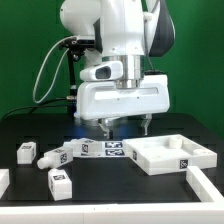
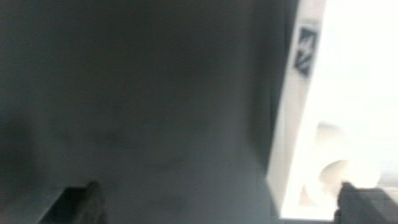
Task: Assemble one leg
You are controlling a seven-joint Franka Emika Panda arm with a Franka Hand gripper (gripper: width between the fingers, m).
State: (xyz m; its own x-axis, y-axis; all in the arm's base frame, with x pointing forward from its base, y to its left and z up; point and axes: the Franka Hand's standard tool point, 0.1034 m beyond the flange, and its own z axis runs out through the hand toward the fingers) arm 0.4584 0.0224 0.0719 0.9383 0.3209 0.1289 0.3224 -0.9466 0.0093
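Smooth white plastic leg point(image 1: 60, 182) on matt table point(image 1: 115, 192).

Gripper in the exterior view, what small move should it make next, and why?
Probably shift toward the exterior view's right, to get above the white panel. The gripper hangs open and empty beside the white panel. The wrist view shows nothing between its jaws, so there is nothing to grasp where it is now.
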